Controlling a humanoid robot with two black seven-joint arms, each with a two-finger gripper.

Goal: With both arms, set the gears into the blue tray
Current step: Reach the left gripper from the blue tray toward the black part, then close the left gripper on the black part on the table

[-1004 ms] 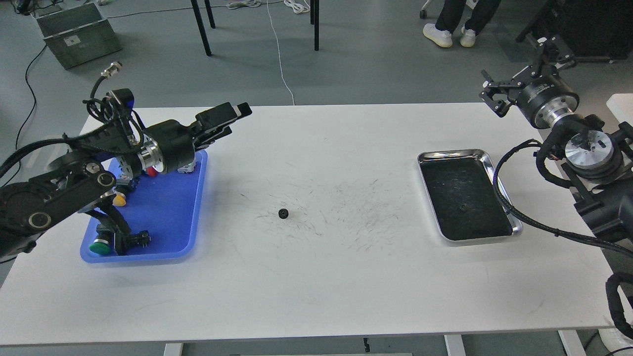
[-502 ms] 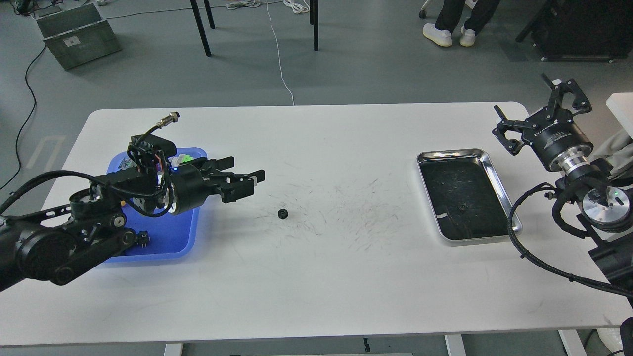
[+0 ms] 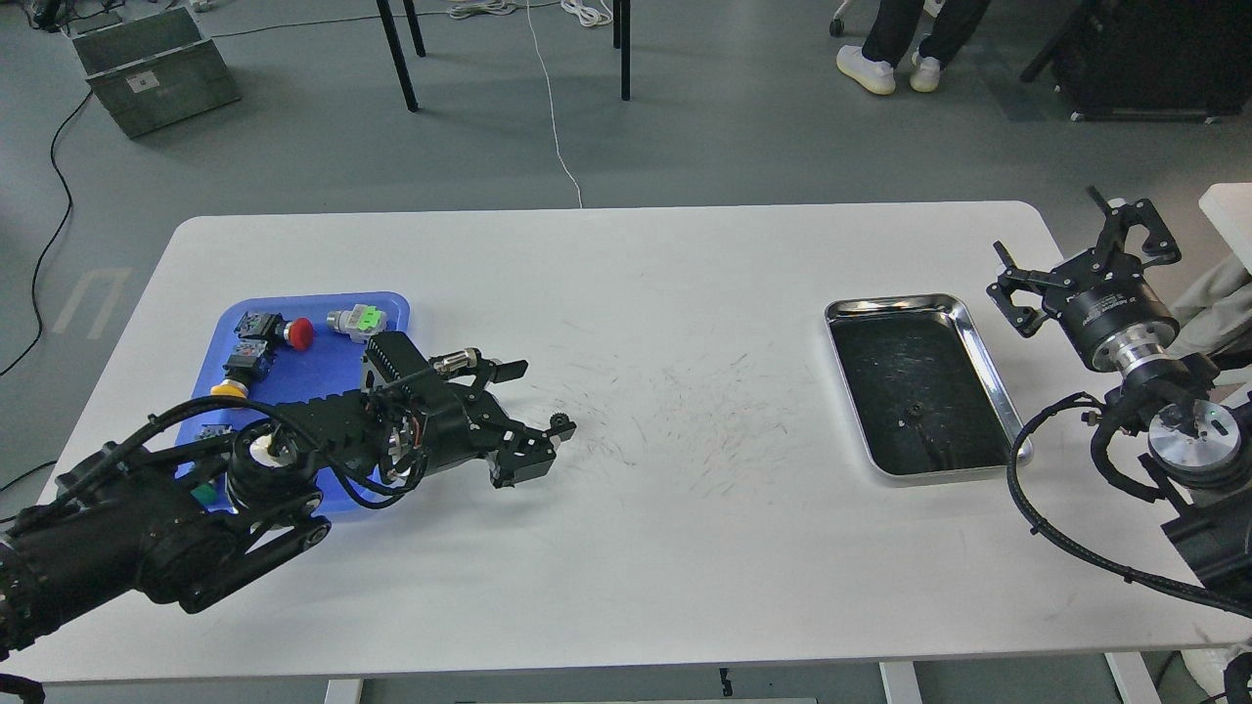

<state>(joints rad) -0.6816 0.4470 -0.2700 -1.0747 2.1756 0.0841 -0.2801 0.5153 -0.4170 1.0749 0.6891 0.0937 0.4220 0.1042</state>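
White table (image 3: 626, 548) under us, scuffed grey at its middle; the blue tray (image 3: 391, 305) sits at far left with coloured push-button switches (image 3: 262, 332) in it, the steel tray (image 3: 983, 352) with black lining at right. Our left arm (image 3: 196, 508) lies low across the blue tray's near right corner, its gripper (image 3: 533, 416) spread apart just above the tabletop with one gear (image 3: 560, 423) at the fingertips, while our right gripper (image 3: 1076, 259) hangs splayed apart beyond the steel tray's right rim. The second gear (image 3: 913, 414) lies on the black lining, toward the near end.
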